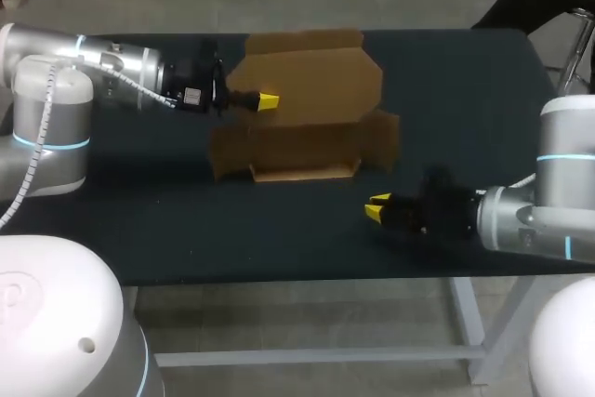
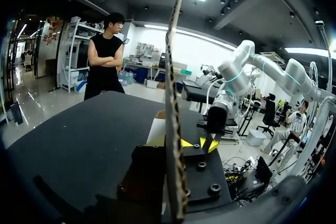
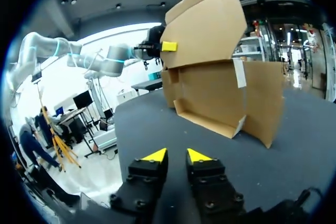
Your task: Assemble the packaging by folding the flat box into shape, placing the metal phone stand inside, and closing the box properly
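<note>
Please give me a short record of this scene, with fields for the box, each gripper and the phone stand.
box: cardboard, partly folded, open, standing on the table
lid flap: raised above the box
left gripper: shut on the lid flap, at its side edge
right gripper: open, empty, in front of the box, not touching it
phone stand: not visible in any view

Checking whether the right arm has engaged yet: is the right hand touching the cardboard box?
Apart. The right wrist view shows bare table between the right hand and the cardboard box; the head view shows the same gap.
</note>
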`<action>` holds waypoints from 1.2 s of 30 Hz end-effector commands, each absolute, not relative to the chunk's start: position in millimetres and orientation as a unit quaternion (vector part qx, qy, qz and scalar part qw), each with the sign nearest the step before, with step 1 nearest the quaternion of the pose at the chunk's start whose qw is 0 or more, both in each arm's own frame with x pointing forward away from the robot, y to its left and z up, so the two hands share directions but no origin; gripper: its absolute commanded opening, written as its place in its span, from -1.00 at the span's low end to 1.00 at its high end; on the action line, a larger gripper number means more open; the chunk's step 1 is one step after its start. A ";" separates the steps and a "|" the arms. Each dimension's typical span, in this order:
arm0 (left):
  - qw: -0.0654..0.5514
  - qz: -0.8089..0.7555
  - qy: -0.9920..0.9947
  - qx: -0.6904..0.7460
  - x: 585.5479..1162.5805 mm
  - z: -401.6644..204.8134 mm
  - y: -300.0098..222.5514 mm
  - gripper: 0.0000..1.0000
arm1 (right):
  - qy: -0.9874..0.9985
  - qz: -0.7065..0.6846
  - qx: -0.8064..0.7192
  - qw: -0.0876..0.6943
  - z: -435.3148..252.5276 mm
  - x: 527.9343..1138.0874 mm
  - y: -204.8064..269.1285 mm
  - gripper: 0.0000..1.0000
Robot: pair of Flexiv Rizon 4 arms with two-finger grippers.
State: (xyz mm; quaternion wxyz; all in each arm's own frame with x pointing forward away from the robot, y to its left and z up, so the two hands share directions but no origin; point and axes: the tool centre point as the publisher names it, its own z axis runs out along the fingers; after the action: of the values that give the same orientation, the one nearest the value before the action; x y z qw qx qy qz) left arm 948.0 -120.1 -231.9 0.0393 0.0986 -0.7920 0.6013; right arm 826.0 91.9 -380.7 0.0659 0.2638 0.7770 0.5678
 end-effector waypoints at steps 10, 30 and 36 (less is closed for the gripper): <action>0.040 0.600 -0.793 0.099 947.6 -234.0 -119.5 -1.00 | 0.801 0.541 0.234 0.104 -361.1 819.9 23.9 0.00; 0.040 0.600 -0.793 0.099 947.6 -234.0 -119.5 -1.00 | 0.816 0.502 0.233 0.165 -359.5 876.2 -15.3 0.05; 0.040 0.600 -0.793 0.099 947.6 -234.0 -119.5 -1.00 | 0.821 0.504 0.218 0.157 -362.8 902.0 -11.0 0.02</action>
State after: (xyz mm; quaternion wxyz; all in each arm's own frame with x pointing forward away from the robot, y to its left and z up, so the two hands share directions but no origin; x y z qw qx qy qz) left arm 947.9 -120.0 -231.8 0.0393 0.0986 -0.7920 0.6012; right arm 884.1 -15.8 -355.4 0.1674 0.2229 0.8187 0.5020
